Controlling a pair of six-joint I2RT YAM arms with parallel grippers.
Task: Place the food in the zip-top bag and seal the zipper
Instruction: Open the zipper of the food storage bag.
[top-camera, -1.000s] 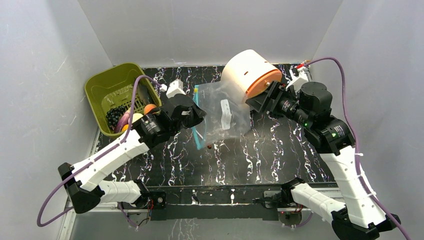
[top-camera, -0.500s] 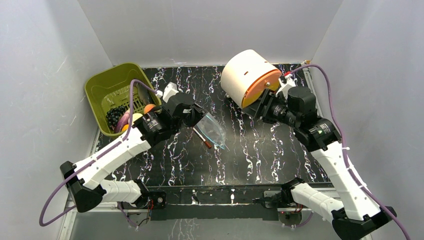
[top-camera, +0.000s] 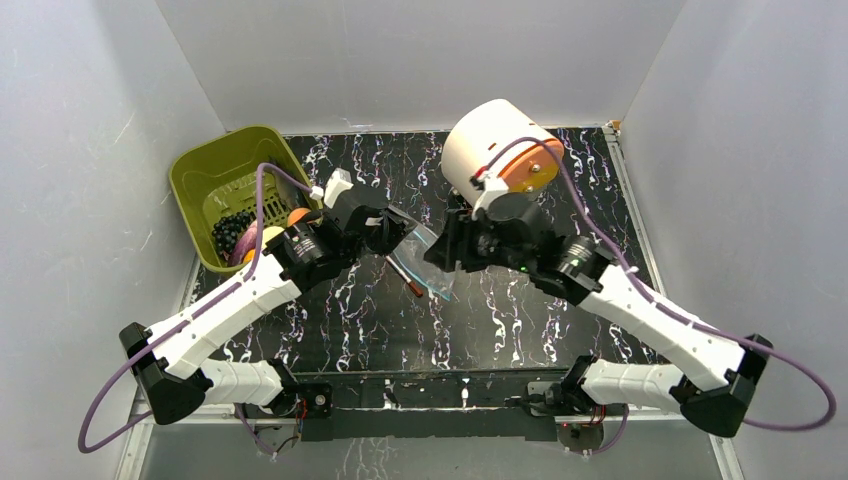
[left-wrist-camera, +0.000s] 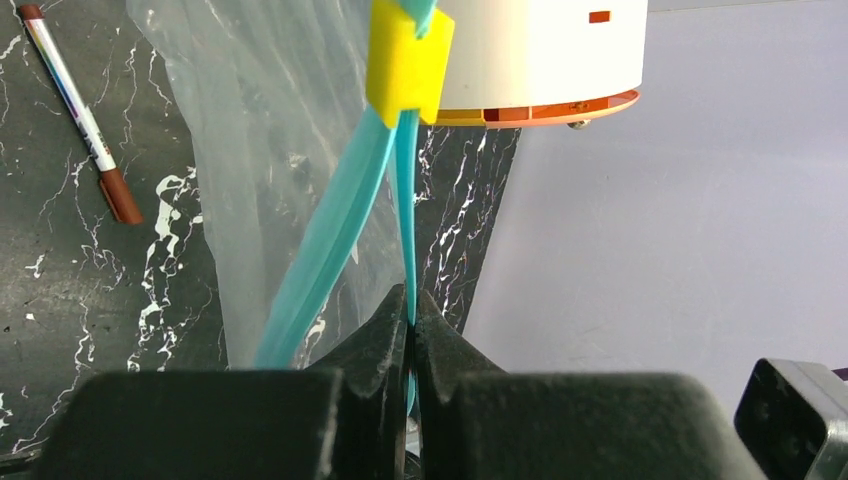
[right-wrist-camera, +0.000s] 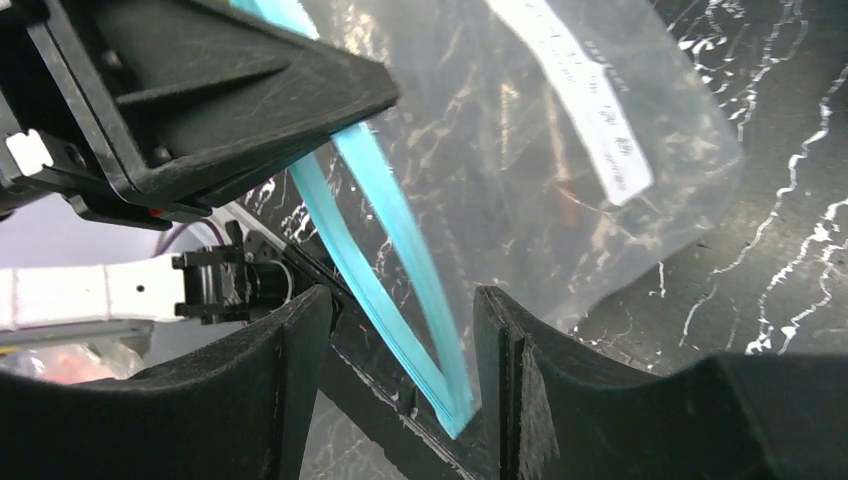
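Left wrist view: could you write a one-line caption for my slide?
The left end effector pinches the teal zipper of the clear zip-top bag, yellow slider above, red-tipped pen at left.

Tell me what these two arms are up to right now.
The left gripper is shut on the middle of the teal-blue zipper strip of a clear crinkly plastic bag, holding it up. The right gripper is open, with its fingers on either side of one end of the strip and not closed on it. No food shows inside the bag. The toy foods sit in the olive-green slotted basket to the left.
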